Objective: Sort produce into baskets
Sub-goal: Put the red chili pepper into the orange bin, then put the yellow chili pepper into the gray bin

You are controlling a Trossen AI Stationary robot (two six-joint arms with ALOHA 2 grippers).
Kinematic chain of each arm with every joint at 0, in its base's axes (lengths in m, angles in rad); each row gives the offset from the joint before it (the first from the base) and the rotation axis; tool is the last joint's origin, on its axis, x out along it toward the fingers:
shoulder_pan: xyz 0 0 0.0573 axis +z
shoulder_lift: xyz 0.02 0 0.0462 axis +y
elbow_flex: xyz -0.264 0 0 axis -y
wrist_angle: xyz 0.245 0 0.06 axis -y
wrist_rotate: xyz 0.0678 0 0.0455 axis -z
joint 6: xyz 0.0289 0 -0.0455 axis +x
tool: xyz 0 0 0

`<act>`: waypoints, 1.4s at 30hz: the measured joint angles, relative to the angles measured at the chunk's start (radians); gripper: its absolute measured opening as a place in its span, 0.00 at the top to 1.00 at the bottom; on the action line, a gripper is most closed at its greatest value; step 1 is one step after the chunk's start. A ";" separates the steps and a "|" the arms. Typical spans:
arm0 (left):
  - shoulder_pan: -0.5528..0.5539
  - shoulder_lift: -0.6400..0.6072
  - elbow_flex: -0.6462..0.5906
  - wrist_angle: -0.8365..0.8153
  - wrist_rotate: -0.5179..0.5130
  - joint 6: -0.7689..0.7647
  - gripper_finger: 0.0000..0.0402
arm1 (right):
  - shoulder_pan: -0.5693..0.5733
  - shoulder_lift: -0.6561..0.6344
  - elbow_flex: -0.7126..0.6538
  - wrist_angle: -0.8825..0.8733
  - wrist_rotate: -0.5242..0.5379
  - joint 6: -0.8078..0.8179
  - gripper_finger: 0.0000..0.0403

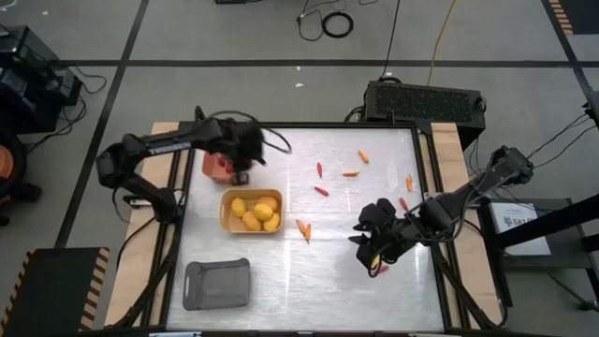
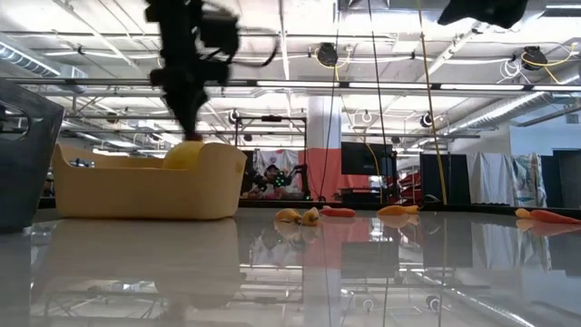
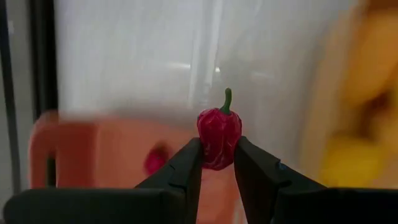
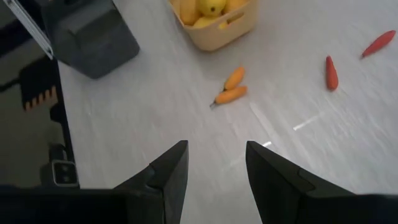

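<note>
My left gripper (image 3: 219,163) is shut on a small red berry-like piece (image 3: 219,129) with a green stem. It hangs over the salmon-orange basket (image 1: 215,167) at the table's far left. Another red piece (image 3: 155,160) lies in that basket. The yellow basket (image 1: 251,212) beside it holds several yellow rounded fruits (image 1: 255,213). The grey basket (image 1: 217,284) stands near the front left. My right gripper (image 4: 214,149) hovers open over the table's right half (image 1: 372,245), nothing between its fingers. Thin orange and red sticks (image 1: 321,191) lie scattered on the table. My left gripper pinches the red piece's lower sides (image 3: 217,155) between its two fingertips (image 3: 189,163). The fingers point steeply down. The piece is lifted clear above the salmon-orange basket, its green stem (image 3: 227,99) pointing away beyond the fingertips.
Loose sticks lie at the table's middle and far right (image 1: 351,173), (image 1: 409,182), and a pair of orange ones (image 4: 231,88) lies near the yellow basket. In the low view the yellow basket (image 2: 150,186) and the grey one (image 2: 23,154) stand at the left.
</note>
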 joint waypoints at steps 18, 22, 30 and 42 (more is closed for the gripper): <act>0.364 -0.097 -0.190 0.035 -0.008 -0.087 0.70 | -0.058 0.000 0.000 0.030 0.000 -0.019 0.62; 0.363 -0.097 -0.190 0.034 -0.010 -0.119 0.59 | -0.058 0.000 0.000 0.025 -0.001 -0.058 0.62; 0.336 -0.098 -0.167 -0.019 0.059 -0.330 0.48 | -0.006 0.000 0.000 -0.042 -0.010 -0.060 0.62; -0.083 -0.173 -0.164 0.349 0.323 -0.710 0.48 | 0.092 0.000 -0.002 -0.124 -0.030 -0.149 0.62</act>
